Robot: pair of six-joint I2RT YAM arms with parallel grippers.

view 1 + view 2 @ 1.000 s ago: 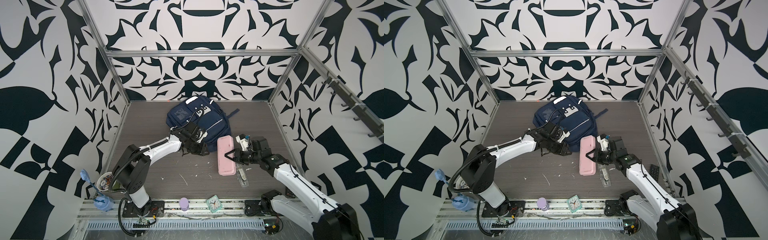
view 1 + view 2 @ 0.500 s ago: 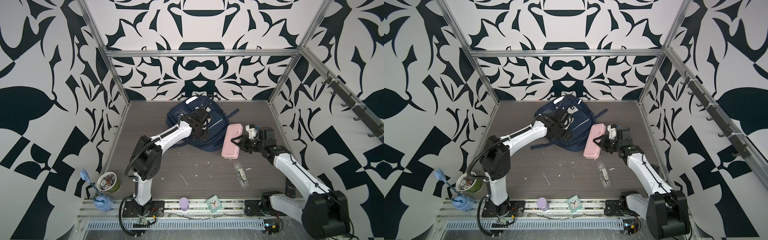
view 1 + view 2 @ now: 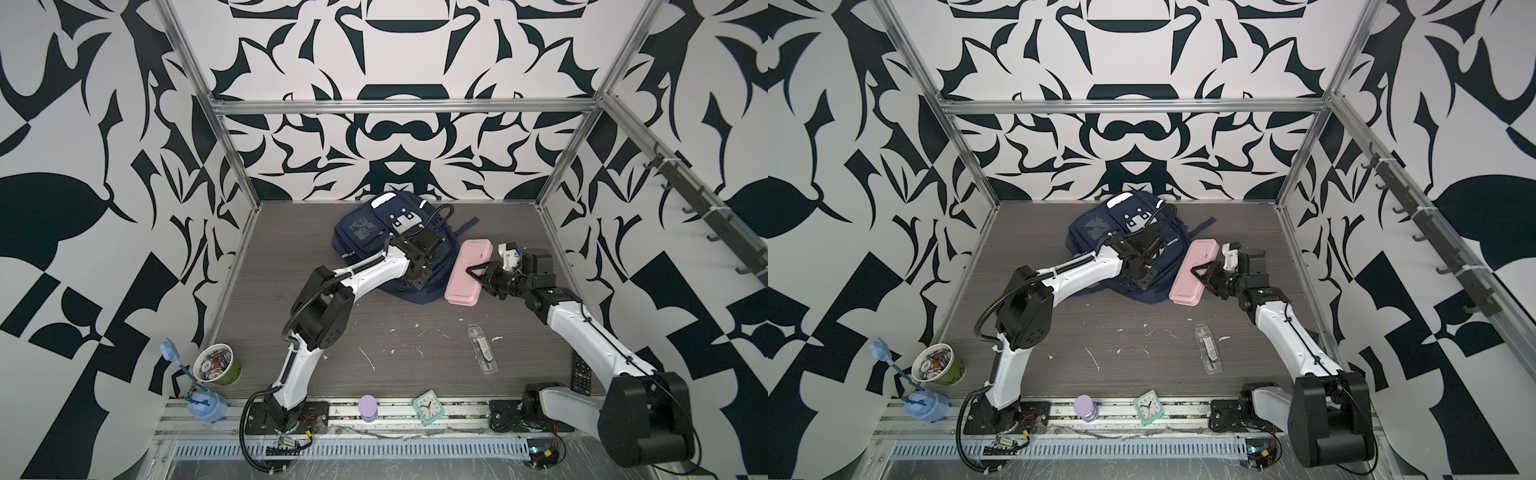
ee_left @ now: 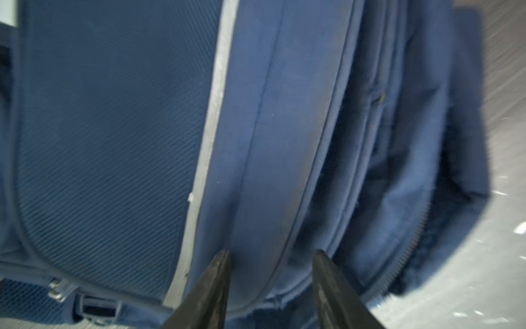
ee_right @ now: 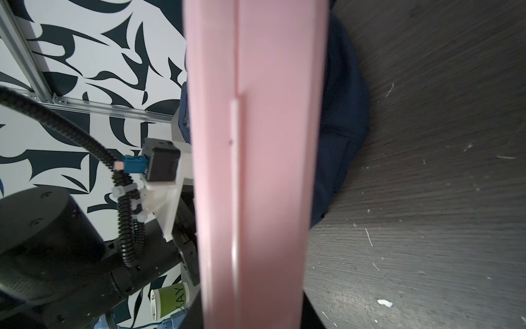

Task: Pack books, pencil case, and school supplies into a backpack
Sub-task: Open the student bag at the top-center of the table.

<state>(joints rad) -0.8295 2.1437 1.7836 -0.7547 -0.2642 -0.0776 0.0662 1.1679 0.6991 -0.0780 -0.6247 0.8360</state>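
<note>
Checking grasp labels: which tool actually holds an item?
The right tool, shut on the pink pencil case beside the backpack. The left tool stands open over the backpack, gripping nothing.

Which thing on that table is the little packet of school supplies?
Start at the navy backpack at the back of the table and come forward past the pink pencil case beside it. The packet lies flat, alone, in front of that case. It is narrow and see-through, unlike the black remote and teal clock nearby.
</note>
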